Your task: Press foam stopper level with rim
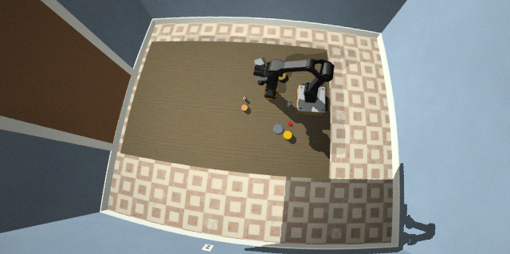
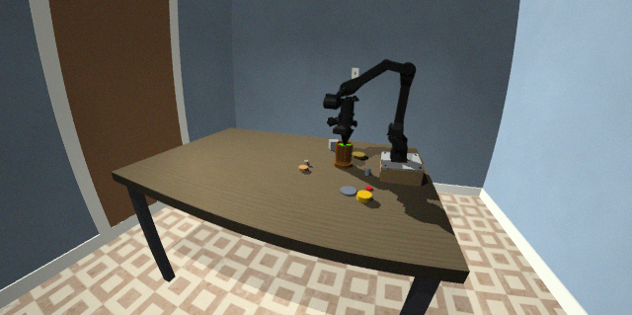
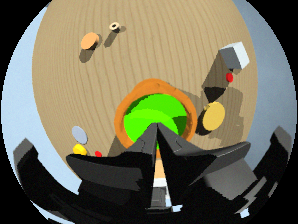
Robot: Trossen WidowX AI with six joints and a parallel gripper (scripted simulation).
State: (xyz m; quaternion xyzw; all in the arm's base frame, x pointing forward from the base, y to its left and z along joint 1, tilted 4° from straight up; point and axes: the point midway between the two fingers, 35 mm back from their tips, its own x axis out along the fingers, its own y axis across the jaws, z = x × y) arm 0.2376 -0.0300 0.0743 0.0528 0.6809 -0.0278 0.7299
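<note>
From the top view I am counting one arm (image 1: 303, 67) on the counter (image 1: 191, 127), its wrist hiding most of the one orange jar (image 1: 271, 94); loose around it are lying one orange disc (image 1: 245, 107), one grey disc (image 1: 277, 128), two yellow discs (image 1: 288, 134) and one red dot (image 1: 290, 124).

In the exterior view I am seeing the jar (image 2: 344, 155) standing upright near the arm's base, one green foam stopper (image 2: 345, 144) showing at its rim, and the pincer (image 2: 345, 139) pointing straight down onto it.

Through the wrist view I am looking at the stopper (image 3: 154, 119) filling the jar's mouth, with the pincer (image 3: 158, 137) fully closed, gripping nothing, its tips meeting over the green top
</note>
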